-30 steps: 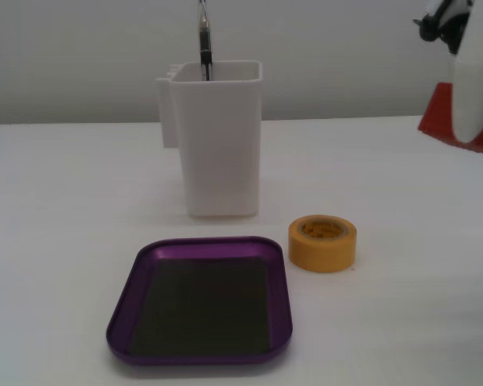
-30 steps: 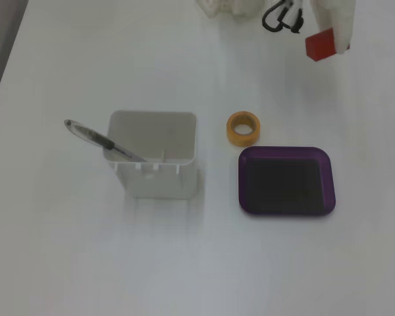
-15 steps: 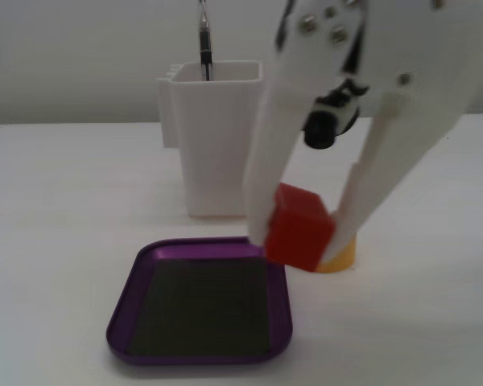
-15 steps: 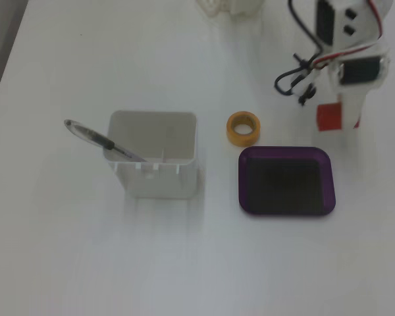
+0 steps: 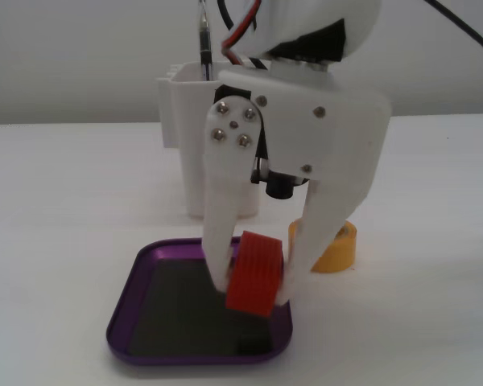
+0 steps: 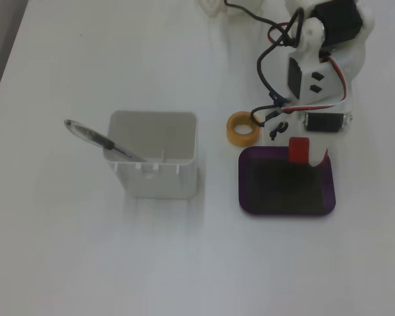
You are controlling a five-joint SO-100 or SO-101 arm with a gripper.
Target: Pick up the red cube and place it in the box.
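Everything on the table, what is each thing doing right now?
Red cube: held in the gripper, tilted, over the tray.
Gripper: shut on the cube.
Purple tray: flat on the table, nothing lying in it.
Tape roll: lying flat beside the tray.
White container: upright, open top.
Pen: leaning in the container.

Hand (image 5: 253,285) pointing down, fingers clamped, arm extended.

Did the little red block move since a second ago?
Yes. The small solid red block, shut in the white tool, travelled from beyond the yellow tape roll to over the shallow purple metal tray.
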